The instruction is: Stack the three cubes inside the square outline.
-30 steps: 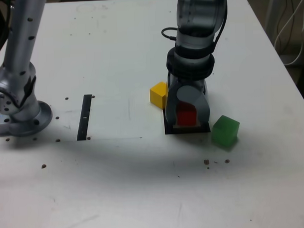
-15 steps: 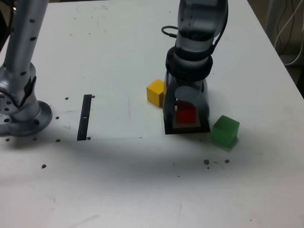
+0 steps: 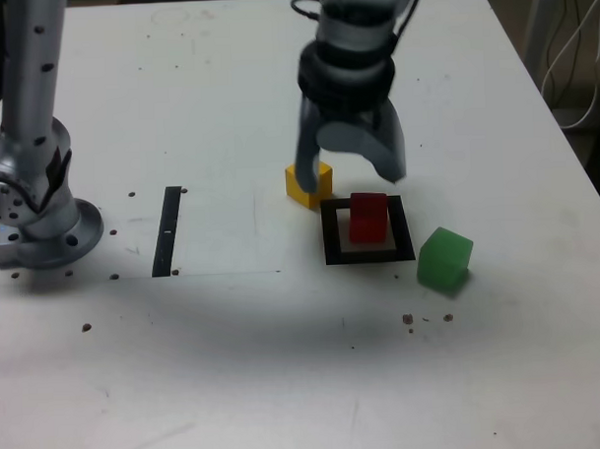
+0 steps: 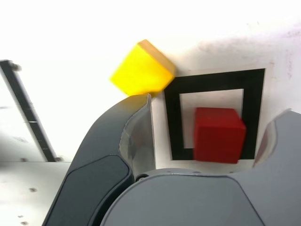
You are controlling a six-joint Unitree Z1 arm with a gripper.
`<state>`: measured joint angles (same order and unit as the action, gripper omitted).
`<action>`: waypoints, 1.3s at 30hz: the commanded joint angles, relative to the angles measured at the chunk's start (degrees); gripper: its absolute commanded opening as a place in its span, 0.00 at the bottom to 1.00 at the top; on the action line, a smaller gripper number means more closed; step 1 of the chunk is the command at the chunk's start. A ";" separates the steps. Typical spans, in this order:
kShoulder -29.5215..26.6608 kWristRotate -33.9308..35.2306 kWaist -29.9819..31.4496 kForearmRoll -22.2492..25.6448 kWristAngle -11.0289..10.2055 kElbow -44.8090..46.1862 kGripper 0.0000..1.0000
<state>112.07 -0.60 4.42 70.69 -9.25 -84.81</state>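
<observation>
Above the square outline (image 3: 369, 254), the hand (image 3: 349, 173) has released the red cube (image 3: 369, 217) and risen, jaws wide and empty; first placement complete.

On the table (image 3: 227, 109), one cube (image 3: 369, 218) sits inside the square outline (image 3: 332, 233), a second cube (image 3: 308, 183) just beyond its far-left corner in the exterior view, a third cube (image 3: 445, 258) beside its near-right corner.

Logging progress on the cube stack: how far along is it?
Done: the red cube sits inside the square outline. In hand: nothing; the gripper hangs above it, jaws open and empty. Left: the yellow cube beside the outline and the green cube are on the table, unstacked.
</observation>
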 commanded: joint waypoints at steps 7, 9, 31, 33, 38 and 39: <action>-3.43 -3.16 -4.78 2.42 -1.57 3.46 0.99; -3.50 -4.53 -6.41 1.02 -1.64 5.41 0.99; 1.99 -11.79 -10.93 -10.97 3.29 13.07 0.92; 2.10 -11.76 -10.93 -11.21 3.03 13.09 0.89; 2.32 -11.43 -10.93 -11.55 2.15 13.00 0.73; 2.36 -11.34 -10.93 -11.64 2.01 12.97 0.69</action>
<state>114.11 -12.15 -6.61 59.26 -7.03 -71.82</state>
